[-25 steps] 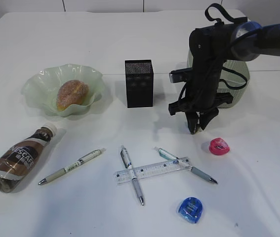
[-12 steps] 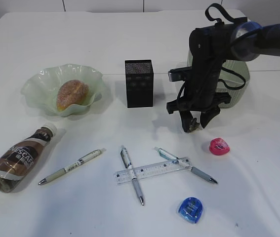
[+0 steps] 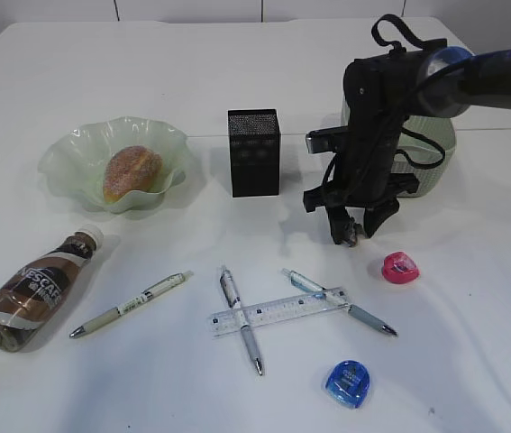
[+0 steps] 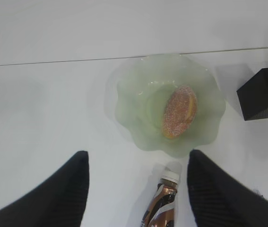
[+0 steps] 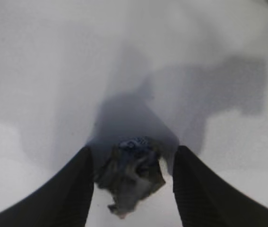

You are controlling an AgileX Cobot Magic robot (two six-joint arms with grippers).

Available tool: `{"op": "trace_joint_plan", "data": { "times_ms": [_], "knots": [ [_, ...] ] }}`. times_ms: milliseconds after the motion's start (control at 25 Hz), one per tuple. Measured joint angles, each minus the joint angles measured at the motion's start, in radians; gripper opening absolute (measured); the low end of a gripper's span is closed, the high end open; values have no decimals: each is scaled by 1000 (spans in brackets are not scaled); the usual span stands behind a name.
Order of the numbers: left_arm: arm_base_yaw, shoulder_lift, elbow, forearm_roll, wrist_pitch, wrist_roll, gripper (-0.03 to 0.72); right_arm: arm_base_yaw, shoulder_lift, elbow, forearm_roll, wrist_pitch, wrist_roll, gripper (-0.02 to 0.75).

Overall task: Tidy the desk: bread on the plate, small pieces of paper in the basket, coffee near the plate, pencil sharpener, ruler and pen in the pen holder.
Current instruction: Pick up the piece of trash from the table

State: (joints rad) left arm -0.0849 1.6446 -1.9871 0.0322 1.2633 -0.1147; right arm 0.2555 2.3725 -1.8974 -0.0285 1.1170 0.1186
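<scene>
The bread (image 3: 132, 171) lies in the ruffled green plate (image 3: 66, 144); the left wrist view shows the bread (image 4: 179, 111) and plate (image 4: 124, 94) too. The coffee (image 3: 39, 289) lies on its side below the plate. My left gripper (image 4: 138, 153) hovers open above the coffee (image 4: 164, 208). My right gripper (image 3: 352, 236) points down in front of the basket (image 3: 435, 135), open. A grey crumpled piece of paper (image 5: 134, 177) lies between the right gripper's (image 5: 133, 149) fingers, with a gap on its right side. The pen holder (image 3: 253, 153) stands mid-desk.
Three pens (image 3: 129, 305) (image 3: 240, 317) (image 3: 341, 302) lie along the front, the clear ruler (image 3: 278, 311) across two of them. A pink pencil sharpener (image 3: 400, 267) sits right of the gripper, a blue one (image 3: 348, 382) near the front edge.
The right gripper's fingers have spread apart and the wrist has turned slightly, staying low over the desk. Nothing else has moved.
</scene>
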Motion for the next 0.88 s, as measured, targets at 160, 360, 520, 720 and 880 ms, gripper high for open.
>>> {"op": "trace_joint_plan", "data": {
  "times_ms": [160, 360, 520, 720, 880],
  "knots": [
    [0, 0, 0, 0, 0, 0, 457, 0, 0, 0, 0, 0, 0, 430],
    [0, 0, 0, -1, 0, 0, 457, 0, 0, 0, 0, 0, 0, 401],
    [0, 0, 0, -1, 0, 0, 457, 0, 0, 0, 0, 0, 0, 279],
    [0, 0, 0, -1, 0, 0, 456, 0, 0, -4, 0, 6, 0, 178],
    [0, 0, 0, -1, 0, 0, 456, 0, 0, -4, 0, 11, 0, 163]
  ]
}}
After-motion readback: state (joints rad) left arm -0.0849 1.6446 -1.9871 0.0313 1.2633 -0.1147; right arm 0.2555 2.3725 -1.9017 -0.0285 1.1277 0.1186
